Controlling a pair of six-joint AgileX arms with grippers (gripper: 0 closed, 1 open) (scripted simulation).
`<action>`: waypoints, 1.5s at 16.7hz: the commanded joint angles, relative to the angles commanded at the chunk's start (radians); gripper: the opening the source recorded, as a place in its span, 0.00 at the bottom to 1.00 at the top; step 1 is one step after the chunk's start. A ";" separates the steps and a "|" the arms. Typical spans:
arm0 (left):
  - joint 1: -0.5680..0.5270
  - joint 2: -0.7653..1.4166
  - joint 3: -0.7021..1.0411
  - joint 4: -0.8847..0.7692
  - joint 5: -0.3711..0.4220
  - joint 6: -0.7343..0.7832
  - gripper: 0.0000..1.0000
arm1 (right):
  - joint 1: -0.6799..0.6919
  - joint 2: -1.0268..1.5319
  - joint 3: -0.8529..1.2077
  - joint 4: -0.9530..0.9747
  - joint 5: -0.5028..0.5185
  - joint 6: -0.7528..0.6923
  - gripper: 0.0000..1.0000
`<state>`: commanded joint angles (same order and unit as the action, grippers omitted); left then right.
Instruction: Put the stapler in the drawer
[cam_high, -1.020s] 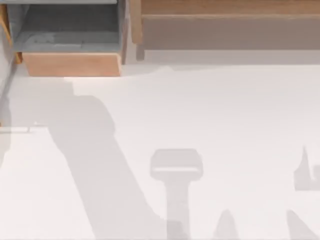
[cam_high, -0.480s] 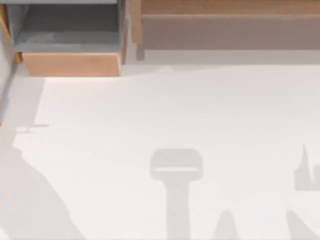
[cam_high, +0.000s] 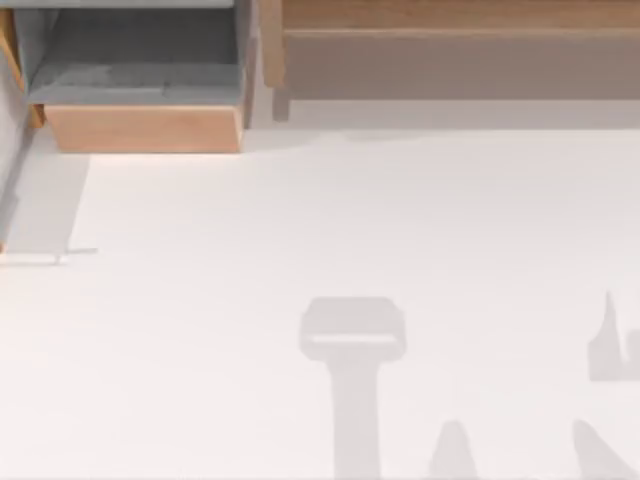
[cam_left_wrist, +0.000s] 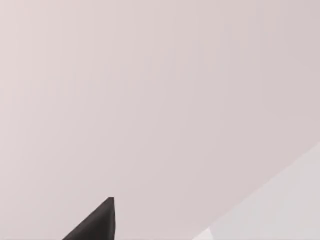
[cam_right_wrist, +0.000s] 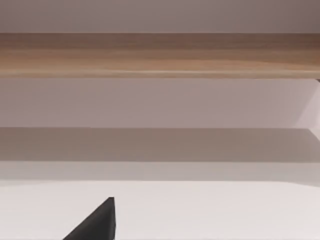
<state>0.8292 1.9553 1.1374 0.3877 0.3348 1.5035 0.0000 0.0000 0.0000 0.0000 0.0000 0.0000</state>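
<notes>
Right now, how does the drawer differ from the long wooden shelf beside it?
The drawer is at the left; the shelf is far longer, running to the right edge. The drawer is grey inside behind a tan front panel; the shelf is a plain wooden board. The drawer's front juts further onto the table than the shelf's. Both show light wood.

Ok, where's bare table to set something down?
The whole table in front of the drawer and shelf is bare. Tightest spot: the narrow gap between drawer and shelf.
</notes>
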 joint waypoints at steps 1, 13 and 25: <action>0.007 0.001 -0.078 0.109 0.030 0.034 1.00 | 0.000 0.000 0.000 0.000 0.000 0.000 1.00; -0.092 0.033 -0.673 1.097 0.397 0.101 1.00 | 0.000 0.000 0.000 0.000 0.000 0.000 1.00; -0.145 0.054 -0.653 1.125 0.392 0.087 1.00 | 0.000 0.000 0.000 0.000 0.000 0.000 1.00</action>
<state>0.6839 2.0093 0.4845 1.5123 0.7268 1.5902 0.0000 0.0000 0.0000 0.0000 0.0000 0.0000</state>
